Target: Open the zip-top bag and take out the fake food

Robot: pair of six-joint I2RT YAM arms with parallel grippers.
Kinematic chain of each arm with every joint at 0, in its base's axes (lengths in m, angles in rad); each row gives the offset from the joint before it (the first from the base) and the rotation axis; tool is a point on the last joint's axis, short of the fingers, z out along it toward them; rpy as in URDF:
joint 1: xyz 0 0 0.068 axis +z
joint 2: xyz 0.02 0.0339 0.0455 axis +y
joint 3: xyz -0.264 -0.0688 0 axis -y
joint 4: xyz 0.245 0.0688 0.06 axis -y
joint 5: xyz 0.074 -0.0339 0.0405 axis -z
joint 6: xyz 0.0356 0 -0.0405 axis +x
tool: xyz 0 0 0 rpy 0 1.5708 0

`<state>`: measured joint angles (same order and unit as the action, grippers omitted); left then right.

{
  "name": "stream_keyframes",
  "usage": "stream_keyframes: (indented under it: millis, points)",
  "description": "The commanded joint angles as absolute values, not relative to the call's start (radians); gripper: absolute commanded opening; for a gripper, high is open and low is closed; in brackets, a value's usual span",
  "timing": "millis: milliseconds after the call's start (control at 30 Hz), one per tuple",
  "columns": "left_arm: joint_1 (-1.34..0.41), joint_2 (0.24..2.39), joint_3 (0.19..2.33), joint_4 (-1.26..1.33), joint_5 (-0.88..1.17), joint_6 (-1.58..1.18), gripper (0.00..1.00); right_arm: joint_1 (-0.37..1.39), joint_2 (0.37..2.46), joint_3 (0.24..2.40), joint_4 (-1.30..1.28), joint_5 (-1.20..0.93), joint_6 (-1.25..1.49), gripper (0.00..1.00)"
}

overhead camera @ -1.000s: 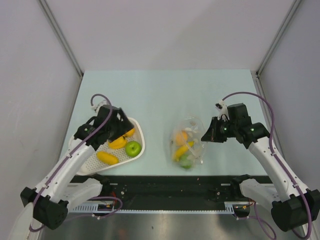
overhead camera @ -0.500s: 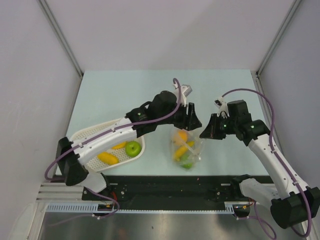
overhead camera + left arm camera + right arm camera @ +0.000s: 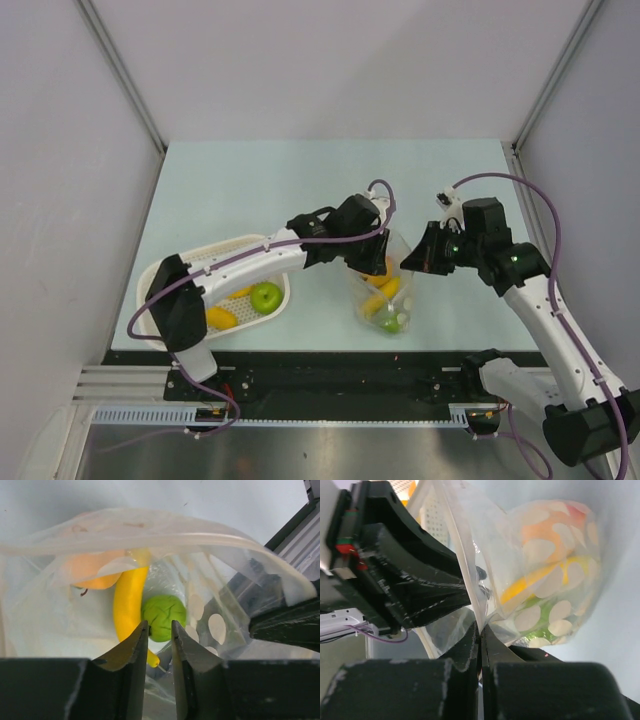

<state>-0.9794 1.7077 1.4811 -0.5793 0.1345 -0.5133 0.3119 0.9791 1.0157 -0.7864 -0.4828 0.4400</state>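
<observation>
On table (image 3: pixel 300 180), lower left of top view: basket (image 3: pixel 215 258). Right of it, lower centre: bag (image 3: pixel 392 300). Right gripper (image 3: pixel 480 630) pressed together, pinching bag's right edge. Left gripper (image 3: pixel 160 625) inside bag mouth, fingers narrowly apart, gripping nothing visible. Just beyond tips, mid-frame: banana (image 3: pixel 127 600), apple (image 3: pixel 164 617); orange piece (image 3: pixel 92 570) upper left.

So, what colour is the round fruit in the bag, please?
The round fruit is green; clearest from the left wrist.
</observation>
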Motion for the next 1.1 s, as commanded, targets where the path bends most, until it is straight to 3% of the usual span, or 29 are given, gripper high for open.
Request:
stream_keyframes:
  millis: [0, 300, 667, 900, 1067]
  points:
    - [-0.994, 1.733, 1.468, -0.551, 0.163, -0.476, 0.27, 0.311, 0.940, 0.999, -0.749, -0.486, 0.474, 0.00]
    - [-1.028, 1.830, 1.448, -0.520, 0.189, -0.448, 0.24, 0.310, 0.937, 0.983, -0.788, -0.476, 0.462, 0.00]
    - [-1.042, 1.913, 1.410, -0.597, 0.118, -0.382, 0.38, 0.308, 0.943, 0.959, -0.798, -0.468, 0.449, 0.00]
    - [-1.055, 1.950, 1.378, -0.589, 0.100, -0.377, 0.55, 0.310, 0.939, 0.930, -0.790, -0.476, 0.449, 0.00]
    - [-1.078, 2.003, 1.382, -0.607, 0.071, -0.370, 0.62, 0.308, 0.931, 0.917, -0.788, -0.476, 0.448, 0.00]
